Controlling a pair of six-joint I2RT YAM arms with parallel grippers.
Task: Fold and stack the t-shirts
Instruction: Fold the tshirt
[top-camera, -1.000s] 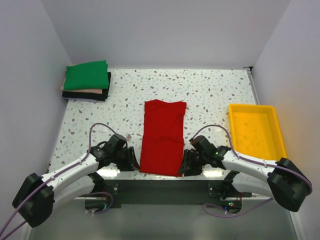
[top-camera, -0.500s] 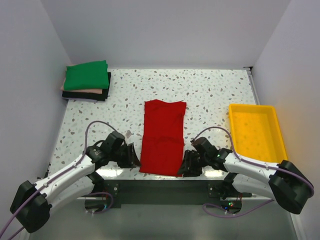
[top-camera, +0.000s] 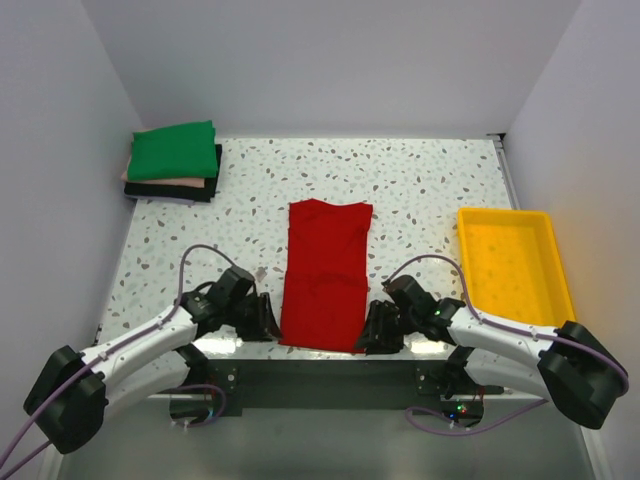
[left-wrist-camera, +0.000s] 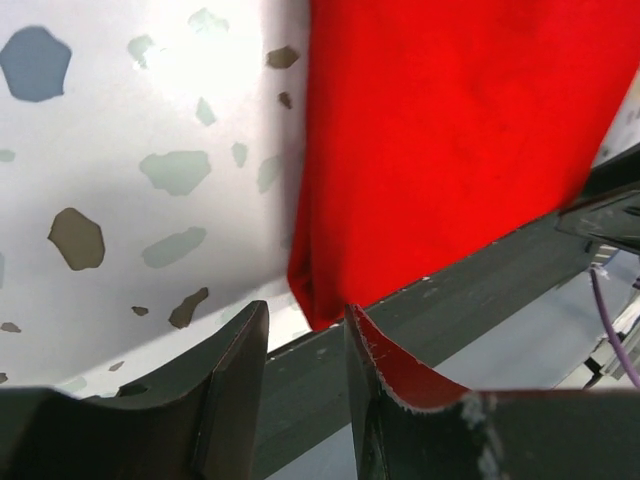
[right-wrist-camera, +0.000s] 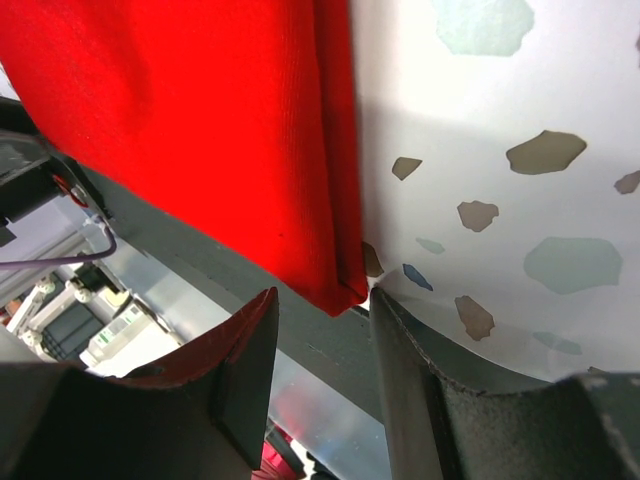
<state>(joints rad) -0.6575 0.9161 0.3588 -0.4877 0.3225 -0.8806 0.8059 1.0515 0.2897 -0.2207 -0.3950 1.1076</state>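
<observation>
Left tool (left-wrist-camera: 307, 335) and right tool (right-wrist-camera: 322, 315), both spread, flank the red t-shirt (top-camera: 325, 270) lying lengthwise near-to-far.

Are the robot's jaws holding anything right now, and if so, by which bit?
Nothing is held. Both arms' jaws stand open, each just short of a near corner of the bright red cloth t-shirt lying on the speckled table.
</observation>
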